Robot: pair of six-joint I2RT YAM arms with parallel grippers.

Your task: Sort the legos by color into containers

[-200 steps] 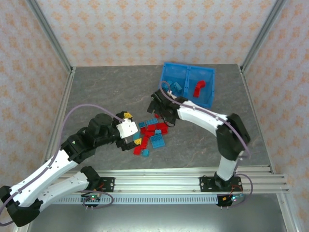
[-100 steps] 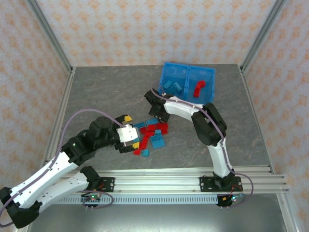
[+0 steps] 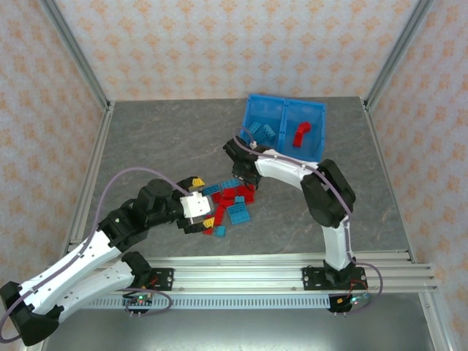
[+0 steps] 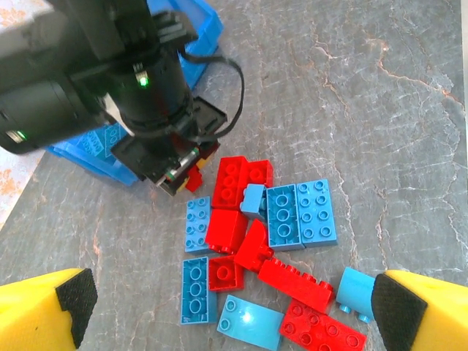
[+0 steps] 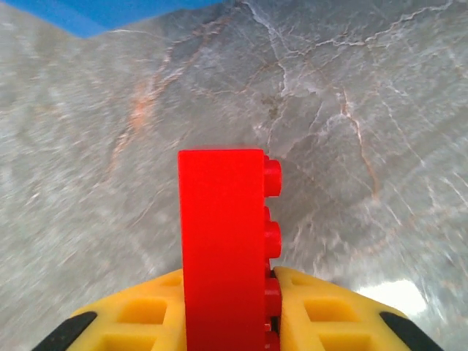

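Note:
A loose pile of red and light blue legos (image 3: 230, 205) lies mid-table, close up in the left wrist view (image 4: 270, 248). My right gripper (image 3: 248, 178) sits at the pile's far edge, shut on a red lego (image 5: 223, 248) that stands upright between the yellow fingers (image 5: 329, 314). The left wrist view also catches that gripper (image 4: 175, 164) with the red lego (image 4: 192, 180) in it. My left gripper (image 3: 203, 197) hangs open over the pile's left side, holding nothing. The blue bin (image 3: 285, 100) holds blue legos (image 3: 261, 134) in its left container and two red ones (image 3: 300, 133) in its right.
The bin stands at the back right, just beyond the right gripper, and its corner shows in the right wrist view (image 5: 95, 11). Metal frame posts (image 3: 73, 51) and patterned walls enclose the grey marbled table (image 3: 161, 139). A rail (image 3: 278, 274) runs along the near edge.
The right gripper has gone from open to shut on the red lego, and its arm has shifted. The left gripper has crept a little closer to the pile, still open.

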